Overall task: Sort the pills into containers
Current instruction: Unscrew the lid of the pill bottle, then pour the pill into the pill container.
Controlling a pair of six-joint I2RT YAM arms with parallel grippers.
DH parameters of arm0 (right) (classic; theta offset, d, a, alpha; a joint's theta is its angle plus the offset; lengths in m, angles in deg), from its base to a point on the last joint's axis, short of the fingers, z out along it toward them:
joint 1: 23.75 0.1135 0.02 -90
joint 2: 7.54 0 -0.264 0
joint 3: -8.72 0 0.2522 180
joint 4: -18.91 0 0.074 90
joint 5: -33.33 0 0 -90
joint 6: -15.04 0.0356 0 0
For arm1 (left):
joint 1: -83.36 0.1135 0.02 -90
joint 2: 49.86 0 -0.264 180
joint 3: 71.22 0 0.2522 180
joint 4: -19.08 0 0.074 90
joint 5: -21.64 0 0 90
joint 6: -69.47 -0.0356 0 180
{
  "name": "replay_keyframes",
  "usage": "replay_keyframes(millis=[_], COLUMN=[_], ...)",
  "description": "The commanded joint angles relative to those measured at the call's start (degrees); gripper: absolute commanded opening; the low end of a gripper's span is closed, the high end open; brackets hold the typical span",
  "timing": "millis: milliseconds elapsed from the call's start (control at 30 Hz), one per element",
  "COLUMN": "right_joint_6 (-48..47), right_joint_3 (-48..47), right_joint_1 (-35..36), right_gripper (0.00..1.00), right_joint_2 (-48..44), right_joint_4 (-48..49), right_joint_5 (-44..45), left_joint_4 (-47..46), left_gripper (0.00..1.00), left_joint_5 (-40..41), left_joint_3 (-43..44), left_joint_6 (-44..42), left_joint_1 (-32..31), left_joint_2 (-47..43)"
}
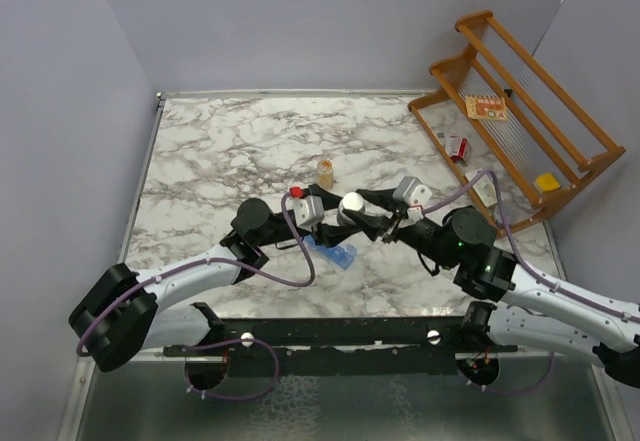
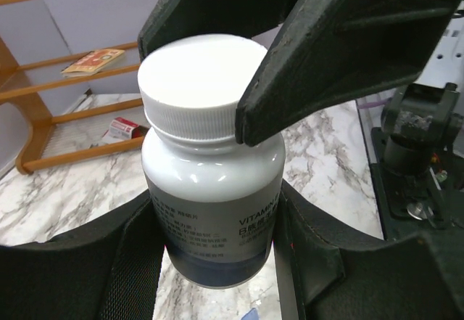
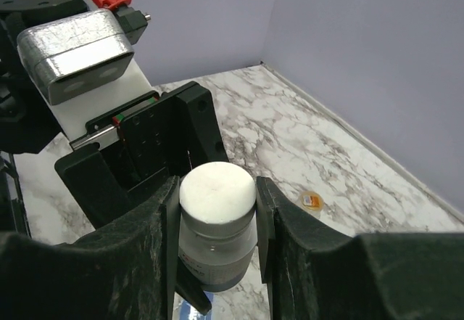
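Note:
A white pill bottle point(image 2: 210, 189) with a white cap point(image 3: 217, 193) hangs above the marble table. My left gripper point(image 2: 214, 222) is shut on the bottle's body. My right gripper point(image 3: 217, 197) is shut on the cap, and one of its black fingers point(image 2: 341, 51) shows in the left wrist view. From above, both grippers point(image 1: 335, 216) point(image 1: 372, 216) meet at the bottle point(image 1: 352, 205). The blue containers point(image 1: 335, 253) lie on the table just under it, with a blue corner point(image 3: 190, 309) showing in the right wrist view. No pills are in view.
A small amber bottle point(image 1: 326, 172) point(image 3: 312, 200) stands behind the grippers. A wooden rack point(image 1: 520, 111) at the back right holds a small box point(image 1: 487, 107), a red packet point(image 1: 458, 147) and a yellow item point(image 1: 547, 182). Purple walls enclose the table.

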Motion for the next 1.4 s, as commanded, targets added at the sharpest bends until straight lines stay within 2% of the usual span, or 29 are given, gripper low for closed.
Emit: replay_keyframes(millis=[0, 267, 400, 633, 867, 1133, 1367], right_joint_6=[-5.43, -7.23, -7.06, -8.30, -5.81, -1.11, 3.29], right_joint_3=[-1.53, -3.51, -2.67, -1.46, 0.53, 0.74, -0.85], right_joint_1=[-0.40, -0.39, -0.38, -0.38, -0.50, -3.24, -5.21], right_gripper=[0.17, 0.16, 0.16, 0.16, 0.16, 0.13, 0.12], right_joint_2=[-2.80, -2.03, -2.68, -2.57, 0.49, 5.25, 12.85], right_joint_4=[0.10, -3.15, -0.50, 3.98, 3.61, 1.51, 0.47], right_joint_5=[-3.61, -8.54, -2.66, 19.80, 28.05, 29.48, 25.91], left_joint_4=[0.39, 0.23, 0.22, 0.21, 0.84, 5.06, 8.74], left_gripper=[0.00, 0.00, 0.00, 0.00, 0.00, 0.00, 0.00], left_joint_5=[-7.47, -15.42, -14.37, -9.54, -0.45, 7.37, 11.83], left_joint_3=[-0.69, -0.59, -1.10, -2.04, -3.83, -6.24, -9.31], left_joint_6=[-0.21, -0.37, -0.42, -0.67, -0.97, -2.10, -2.59], left_joint_1=[-0.32, -0.33, -0.34, -0.30, -0.32, -0.28, -0.24], left_joint_2=[-0.97, -0.79, -0.88, -0.63, -1.09, -4.70, -8.24])
